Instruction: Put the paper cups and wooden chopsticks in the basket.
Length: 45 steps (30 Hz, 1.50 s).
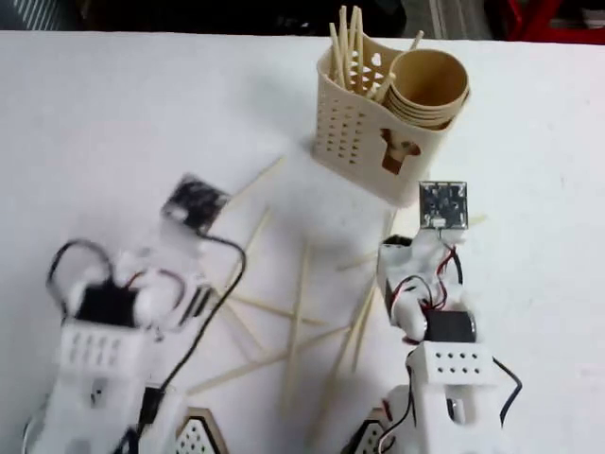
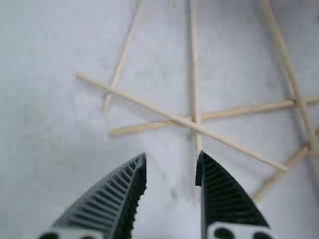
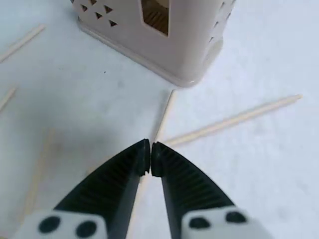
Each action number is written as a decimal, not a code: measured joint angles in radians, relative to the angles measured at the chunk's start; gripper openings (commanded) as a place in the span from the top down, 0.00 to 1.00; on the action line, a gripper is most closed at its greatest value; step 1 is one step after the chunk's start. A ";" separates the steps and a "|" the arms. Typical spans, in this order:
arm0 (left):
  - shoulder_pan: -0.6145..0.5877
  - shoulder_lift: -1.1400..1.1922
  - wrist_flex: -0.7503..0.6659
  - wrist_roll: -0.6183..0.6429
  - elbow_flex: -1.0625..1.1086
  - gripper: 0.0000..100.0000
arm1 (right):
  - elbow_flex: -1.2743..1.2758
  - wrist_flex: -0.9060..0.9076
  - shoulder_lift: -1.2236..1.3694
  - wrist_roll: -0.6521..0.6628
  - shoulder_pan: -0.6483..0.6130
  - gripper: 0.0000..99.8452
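A cream basket stands at the back of the white table. It holds stacked paper cups and several upright wooden chopsticks. More chopsticks lie scattered and crossed between the two arms. My left gripper is open just above the table, with crossed chopsticks a little ahead of its tips. My right gripper is shut tip to tip in front of the basket, over a chopstick lying on the table. Another chopstick lies beside it.
The left arm with its black cable sits at the front left, and the right arm at the front right, just below the basket. Bare table stretches to the far left and far right.
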 measured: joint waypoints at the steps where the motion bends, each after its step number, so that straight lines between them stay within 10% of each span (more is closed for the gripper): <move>1: 0.020 0.064 -0.002 0.017 -0.018 0.77 | 0.000 -0.003 0.008 0.000 0.008 0.98; 23: 0.084 1.080 -0.163 0.235 -0.397 0.79 | 0.000 -0.023 0.054 -0.037 0.009 0.98; 45: 0.166 1.143 -0.124 0.226 -0.512 0.98 | 0.000 -0.023 0.054 -0.040 0.009 0.98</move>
